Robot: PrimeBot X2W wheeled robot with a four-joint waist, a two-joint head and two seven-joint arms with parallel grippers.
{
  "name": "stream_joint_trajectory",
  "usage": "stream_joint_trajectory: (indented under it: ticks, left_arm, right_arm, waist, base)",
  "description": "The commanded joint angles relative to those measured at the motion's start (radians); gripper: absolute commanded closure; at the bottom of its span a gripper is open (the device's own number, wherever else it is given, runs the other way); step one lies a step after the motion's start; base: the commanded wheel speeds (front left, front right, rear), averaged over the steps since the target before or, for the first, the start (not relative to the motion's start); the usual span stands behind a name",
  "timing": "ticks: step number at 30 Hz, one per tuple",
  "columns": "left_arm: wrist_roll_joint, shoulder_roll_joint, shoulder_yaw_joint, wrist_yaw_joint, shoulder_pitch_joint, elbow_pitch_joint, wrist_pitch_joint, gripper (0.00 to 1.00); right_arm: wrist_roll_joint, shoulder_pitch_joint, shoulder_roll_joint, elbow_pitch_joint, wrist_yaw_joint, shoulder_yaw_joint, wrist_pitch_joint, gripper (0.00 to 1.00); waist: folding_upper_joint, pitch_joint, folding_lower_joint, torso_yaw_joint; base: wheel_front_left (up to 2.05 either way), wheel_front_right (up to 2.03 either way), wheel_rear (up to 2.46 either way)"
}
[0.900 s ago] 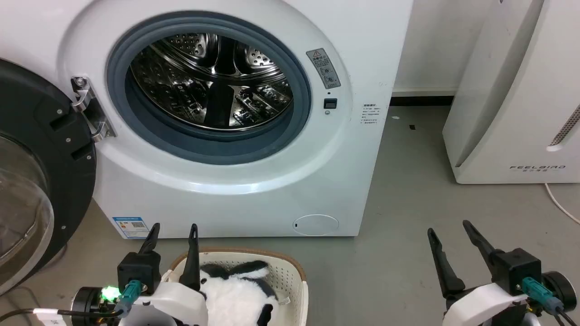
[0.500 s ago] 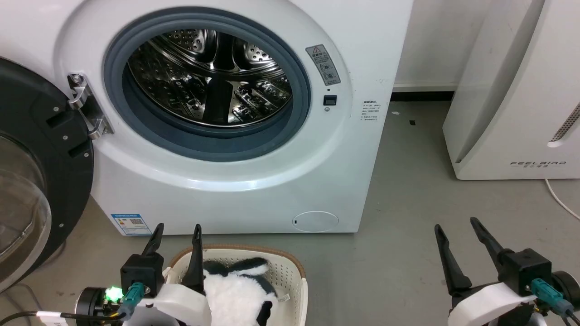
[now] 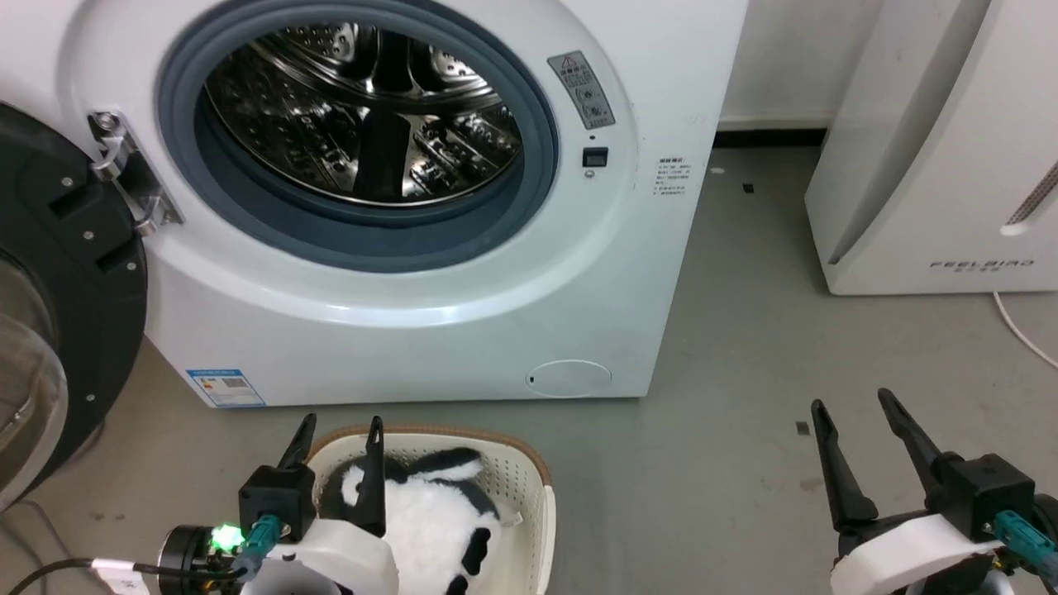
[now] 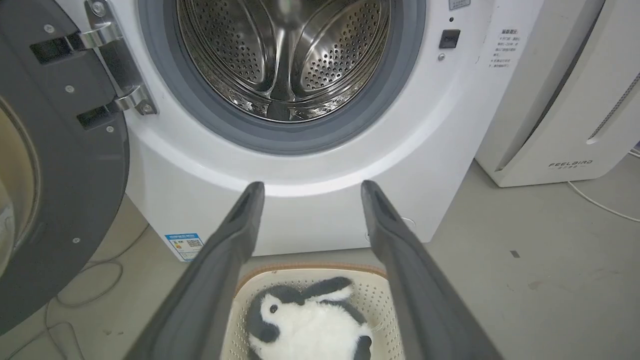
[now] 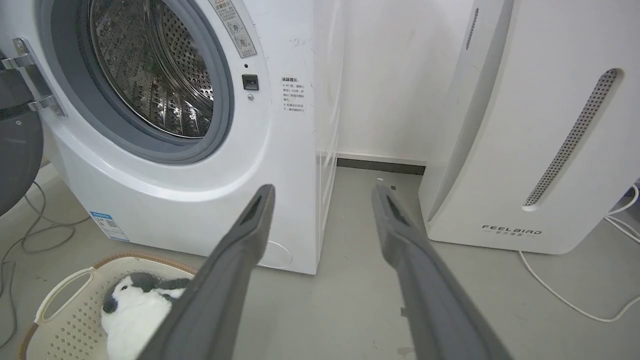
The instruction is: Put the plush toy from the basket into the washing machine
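Where the head view looks down, the plush toy [image 3: 421, 516] lies in the basket [image 3: 506, 444], near side of the washing machine [image 3: 413, 322], beneath the spread left gripper [image 3: 341, 426]; right gripper [image 3: 851, 406] spread, empty. Left wrist view: likely soft, light fluff, so pinch the white body deeply. Right wrist view: plush toy untouched.

Left gripper [image 3: 343, 420] fingers apart over plush toy [image 3: 434, 516] in basket [image 3: 533, 496], washing machine [image 3: 397, 330] beyond its fingertips, right gripper [image 3: 852, 401] likewise spread
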Motion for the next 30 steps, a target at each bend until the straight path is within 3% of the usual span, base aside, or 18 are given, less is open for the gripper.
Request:
stream_joint_trajectory:
  ticks: [1, 30]
  left_arm:
    - [-0.002, 0.0, -0.003, 0.002, -0.02, 0.009, -0.01, 0.0]
    - [-0.01, 0.061, -0.068, -0.04, -0.251, 0.374, -0.031, 0.0]
  right_arm:
    - [0.008, -0.011, 0.0, -0.007, 0.0, -0.004, -0.009, 0.0]
    - [0.056, -0.079, 0.0, -0.037, 0.0, -0.025, -0.069, 0.0]
  waist:
    - [0.0, 0.009, 0.0, -0.003]
    - [0.0, 0.248, 0.0, -0.083]
  base:
    - [0.0, 0.0, 0.0]
    - [0.0, 0.0, 0.0]
